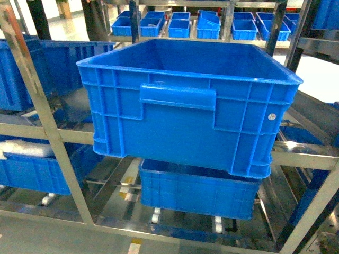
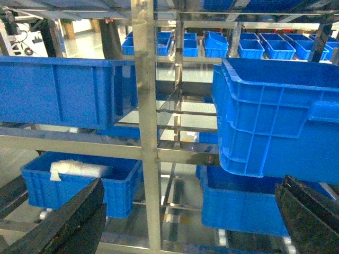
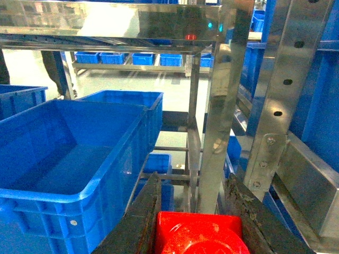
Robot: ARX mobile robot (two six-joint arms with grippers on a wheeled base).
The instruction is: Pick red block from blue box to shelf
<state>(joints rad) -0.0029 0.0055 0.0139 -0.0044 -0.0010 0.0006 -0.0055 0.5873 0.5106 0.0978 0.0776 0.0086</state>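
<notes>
The red block (image 3: 198,235), glossy with a round knob, sits at the bottom edge of the right wrist view. My right gripper (image 3: 194,182) is shut on it, one dark finger pressed against each side. It hangs close in front of a silver upright of the shelf (image 3: 228,106). My left gripper (image 2: 190,196) is open with nothing between its fingers, and it faces another post of the shelf (image 2: 145,106). Neither gripper shows in the head view, where the shelf (image 1: 37,95) fills the frame. Blue boxes are in view.
A large blue ribbed crate (image 1: 185,106) with a handle stands on a shelf tier, and a smaller crate (image 1: 196,190) sits below it. To the left of the block there is an open crate (image 3: 69,159). More crates (image 2: 63,90) line the rails, and small bins (image 1: 180,24) stand far behind.
</notes>
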